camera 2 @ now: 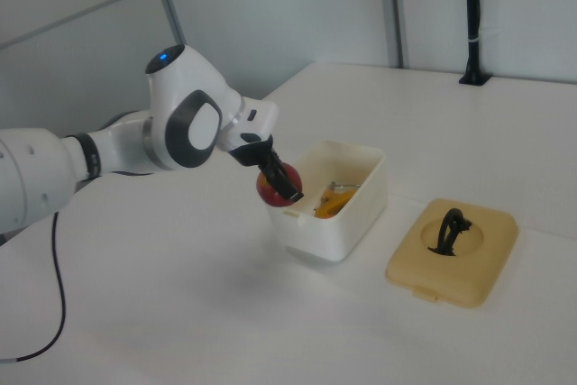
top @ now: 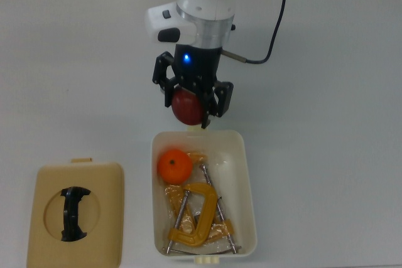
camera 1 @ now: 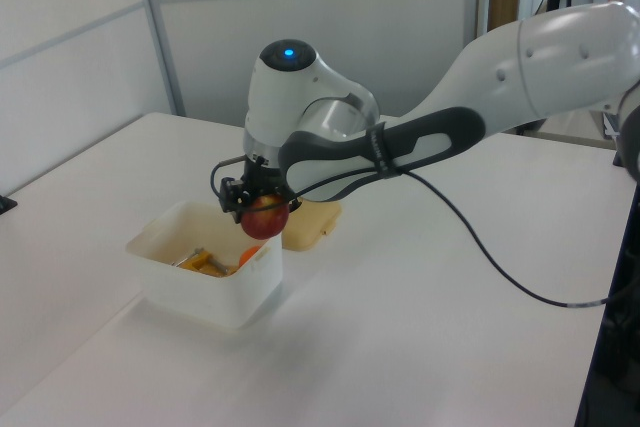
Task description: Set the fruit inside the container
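Note:
A dark red apple [top: 187, 108] hangs in the air with my gripper [top: 190, 104] shut on it, just above the near short end of the cream-white container [top: 247, 174]. The left view shows the apple [camera 1: 264, 217] over the tub's rim [camera 1: 190, 292], and the right view shows the apple [camera 2: 273, 189] at the tub's [camera 2: 356, 214] left corner. An orange [top: 174, 166] lies inside the container at its upper left in the top view, and part of the orange [camera 1: 247, 253] shows in the left view.
Yellow-orange C-clamps [top: 196, 214] lie in the container beside the orange. A flat tan lid with a black handle [top: 75, 214] rests on the white table [top: 326, 123] to the top view's left of the tub; the lid [camera 2: 453, 251] is on the right view's right.

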`<action>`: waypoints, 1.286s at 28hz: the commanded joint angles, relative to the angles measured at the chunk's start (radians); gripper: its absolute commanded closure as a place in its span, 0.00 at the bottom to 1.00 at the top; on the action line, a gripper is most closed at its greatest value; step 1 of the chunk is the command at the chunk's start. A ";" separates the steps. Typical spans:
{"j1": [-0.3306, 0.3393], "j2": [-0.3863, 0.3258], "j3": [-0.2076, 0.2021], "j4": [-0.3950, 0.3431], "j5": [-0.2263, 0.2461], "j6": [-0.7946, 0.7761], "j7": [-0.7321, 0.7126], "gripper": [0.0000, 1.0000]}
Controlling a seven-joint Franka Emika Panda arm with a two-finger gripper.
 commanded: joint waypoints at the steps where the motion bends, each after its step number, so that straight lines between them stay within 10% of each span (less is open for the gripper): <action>1: -0.007 0.120 -0.013 0.104 -0.019 0.066 0.127 1.00; 4: -0.008 0.140 -0.013 0.127 -0.051 0.066 0.191 1.00; 6: -0.008 0.160 -0.013 0.155 -0.081 0.064 0.254 0.23; 7: -0.008 0.162 -0.013 0.156 -0.094 0.063 0.271 0.00; 20: -0.016 0.081 -0.010 0.110 -0.090 0.035 0.143 0.00; 28: -0.057 -0.048 -0.014 0.090 0.221 -0.340 -0.432 0.00; 36: -0.094 -0.105 -0.014 0.087 0.215 -0.540 -0.701 0.00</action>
